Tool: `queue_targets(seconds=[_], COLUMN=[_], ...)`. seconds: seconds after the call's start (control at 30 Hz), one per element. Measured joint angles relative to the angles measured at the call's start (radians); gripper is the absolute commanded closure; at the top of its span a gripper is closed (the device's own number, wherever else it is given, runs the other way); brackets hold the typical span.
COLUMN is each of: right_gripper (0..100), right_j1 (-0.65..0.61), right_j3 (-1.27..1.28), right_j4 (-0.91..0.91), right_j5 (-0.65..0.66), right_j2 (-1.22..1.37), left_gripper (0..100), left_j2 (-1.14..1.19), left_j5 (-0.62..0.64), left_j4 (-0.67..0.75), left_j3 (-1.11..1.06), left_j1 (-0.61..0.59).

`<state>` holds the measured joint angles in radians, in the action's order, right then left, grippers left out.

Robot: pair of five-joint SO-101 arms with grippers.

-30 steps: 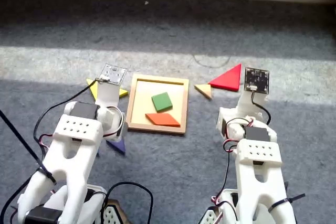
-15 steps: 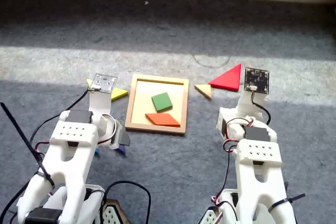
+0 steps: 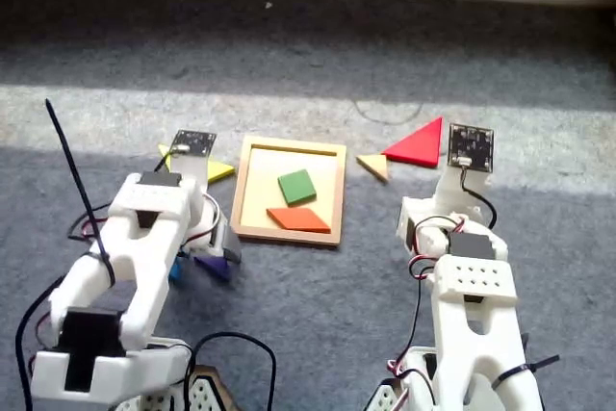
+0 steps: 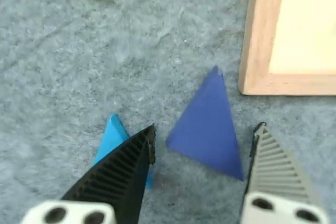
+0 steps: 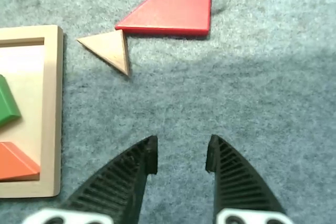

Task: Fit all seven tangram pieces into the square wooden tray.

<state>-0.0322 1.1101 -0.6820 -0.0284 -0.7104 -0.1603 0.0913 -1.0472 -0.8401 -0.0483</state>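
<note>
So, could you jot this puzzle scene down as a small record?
Tray: wooden tray, holding green square and orange parallelogram
Loose near left arm: dark blue triangle, light blue piece, yellow piece
Loose near right arm: red triangle, small wooden triangle
Left tool: open, straddling the dark blue triangle
Right tool: open, above bare carpet

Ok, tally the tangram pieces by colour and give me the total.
green piece: 1
orange piece: 1
yellow piece: 1
dark blue piece: 1
light blue piece: 1
plain wood piece: 1
red piece: 1
Total: 7
</note>
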Motion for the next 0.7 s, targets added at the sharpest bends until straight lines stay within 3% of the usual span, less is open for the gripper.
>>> queue_targets(seconds=[0.17,0.7], right_gripper=[84.7,84.7], right_j1=[0.0,0.0], right_j3=[0.0,0.0], right_j4=[0.0,0.0], right_j5=[0.005,0.005], right_j2=[0.0,0.0], left_gripper=[77,78], left_j2=[0.106,0.114], left_j5=[0.005,0.006], left_j4=[-0.048,-0.117], left_j3=[0.083,0.103], left_j1=[0.002,0.006])
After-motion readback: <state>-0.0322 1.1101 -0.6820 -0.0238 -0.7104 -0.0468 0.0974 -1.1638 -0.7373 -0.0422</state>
